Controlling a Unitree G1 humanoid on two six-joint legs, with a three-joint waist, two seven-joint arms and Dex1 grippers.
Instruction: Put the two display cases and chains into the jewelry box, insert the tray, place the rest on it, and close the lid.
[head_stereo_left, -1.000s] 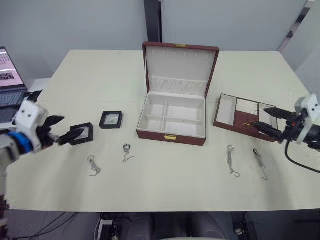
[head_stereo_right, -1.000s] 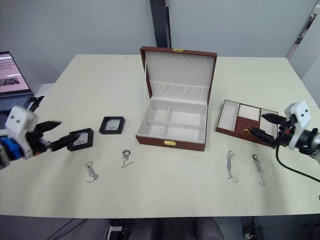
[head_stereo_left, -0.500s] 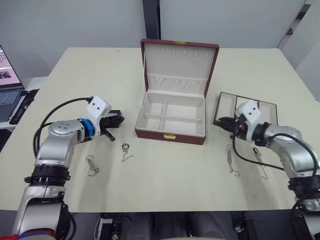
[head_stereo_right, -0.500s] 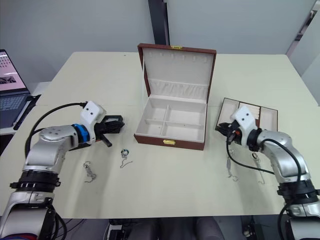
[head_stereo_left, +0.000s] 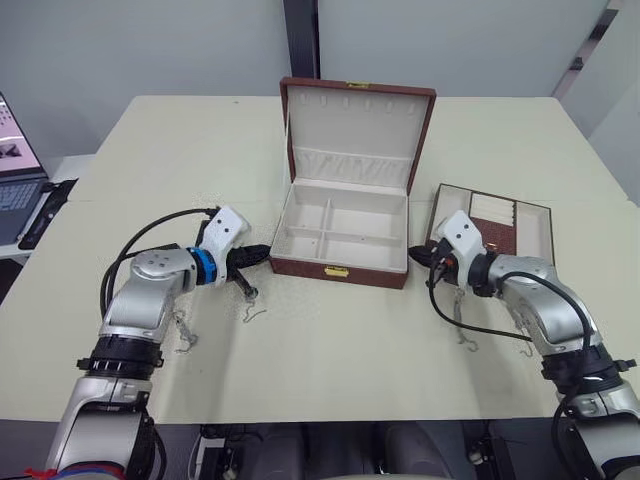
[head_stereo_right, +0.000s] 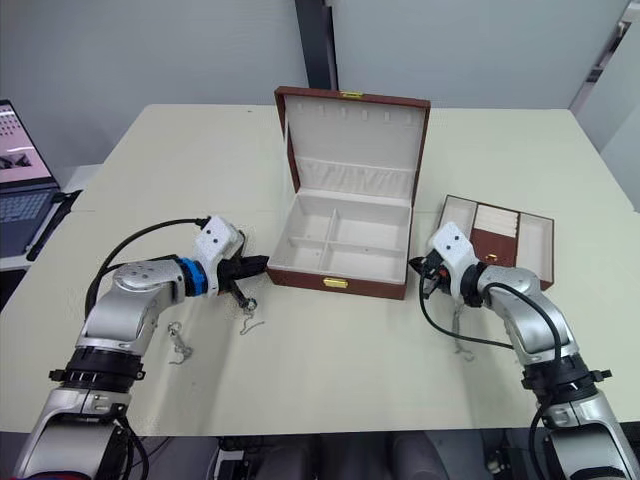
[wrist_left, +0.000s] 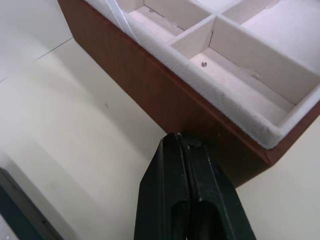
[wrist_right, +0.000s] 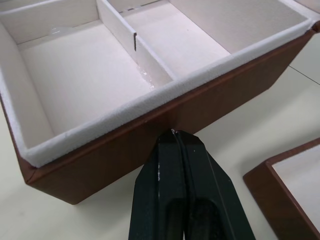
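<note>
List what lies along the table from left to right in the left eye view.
laptop → left gripper → jewelry box → right gripper → tray

The jewelry box (head_stereo_left: 340, 262) is clad in reddish-brown and lined in cream — a gold clasp (head_stereo_left: 340, 271) is set in front. The desk (head_stereo_left: 330, 370) is pale cream.

Left gripper (wrist_left: 181, 142) pressed closed — tips at the jewelry box (wrist_left: 165, 97) outer wall.
</note>
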